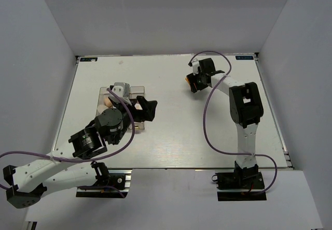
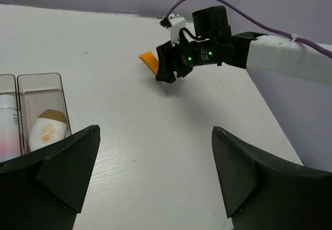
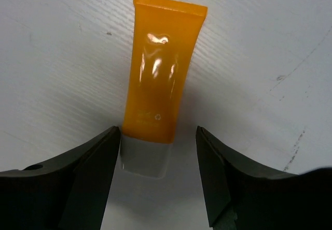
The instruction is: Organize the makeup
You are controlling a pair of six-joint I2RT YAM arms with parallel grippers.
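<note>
Under right tool (image 3: 158, 132): orange tube (image 3: 162, 80) lengthwise, cap (image 3: 146, 160) nearest, seemingly ungripped.

"What colour was the near-capped tube (image 3: 161, 85) on the far right?"

"Glossy orange, with a white cap. The desk (image 1: 171, 137) under it was white, with faint grey scuffs."

"And the grippers?"

"The left gripper (image 2: 155, 131) and right gripper (image 3: 158, 142) were both matte black. Small green lights glowed on the right one. The arms (image 1: 57, 170) were white with black joints, and the cable (image 1: 207, 116) was purple."

"Anything at the left?"

"A clear organizer (image 2: 39, 77) held an egg (image 2: 47, 129), white with a gold top and pale gold print. There was also a white tube (image 2: 6, 126) tinged pink."
</note>
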